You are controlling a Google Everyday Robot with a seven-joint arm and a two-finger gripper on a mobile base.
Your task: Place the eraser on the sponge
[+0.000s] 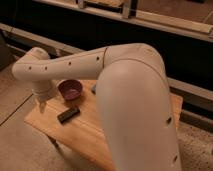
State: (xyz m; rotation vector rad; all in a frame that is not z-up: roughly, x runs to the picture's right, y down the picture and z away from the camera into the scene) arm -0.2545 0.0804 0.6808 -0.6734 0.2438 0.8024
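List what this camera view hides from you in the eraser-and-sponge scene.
Sponge: mostly behind the arm; only an edge shows beside the bowl.
Table: far part covered by the arm.
Open gripper, near the eraser: height above the table unclear.
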